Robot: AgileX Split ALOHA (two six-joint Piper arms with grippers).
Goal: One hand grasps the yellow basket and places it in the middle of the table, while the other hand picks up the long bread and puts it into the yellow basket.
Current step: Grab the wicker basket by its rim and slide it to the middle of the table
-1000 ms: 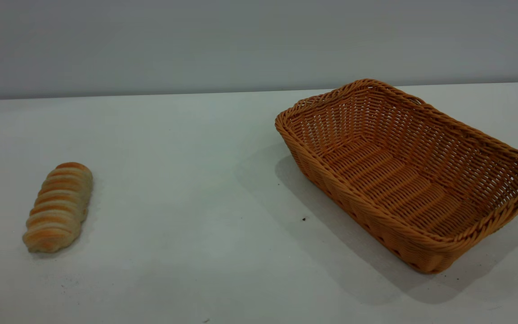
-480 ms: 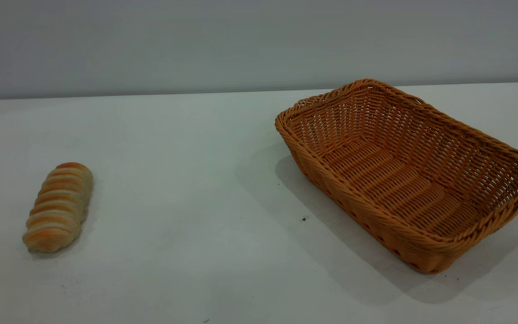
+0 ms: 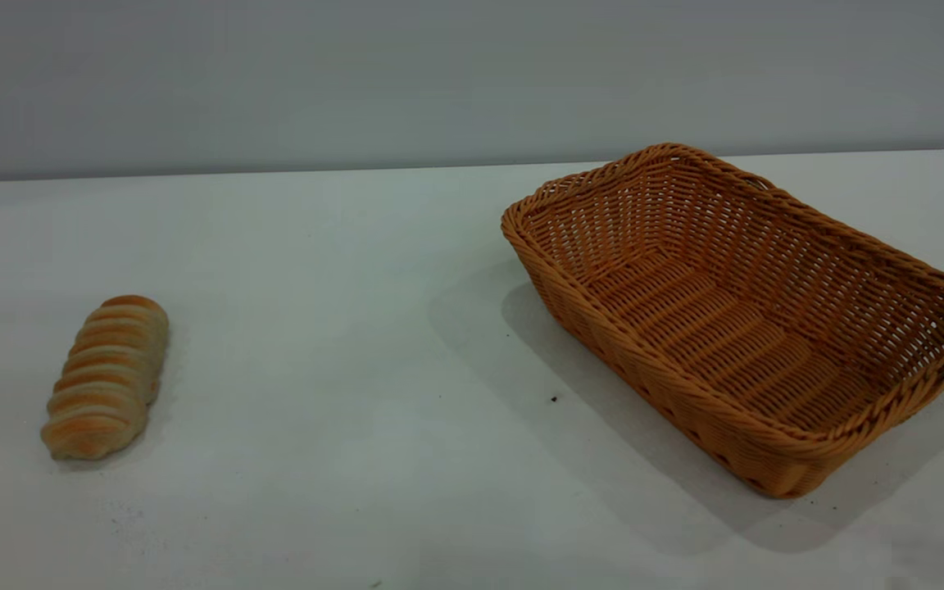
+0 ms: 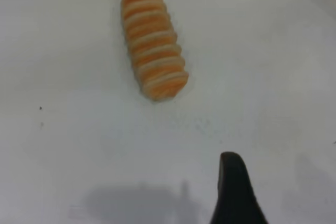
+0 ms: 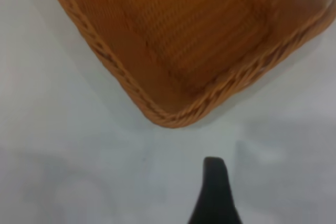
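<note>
The long bread (image 3: 106, 376) lies on the white table (image 3: 341, 328) at the far left, pale with golden-orange ridges. It also shows in the left wrist view (image 4: 153, 44), some way ahead of my left gripper (image 4: 233, 187), of which only a dark tip shows above the table. The yellow basket (image 3: 775, 459) stands empty at the right, set at an angle. In the right wrist view one corner of the basket (image 5: 173, 116) lies just ahead of my right gripper (image 5: 215, 187), also seen only as a dark tip. Neither gripper touches anything. Neither appears in the exterior view.
A grey wall (image 3: 439, 82) runs behind the table's far edge. A few tiny dark specks (image 3: 554, 399) mark the tabletop between the bread and the basket.
</note>
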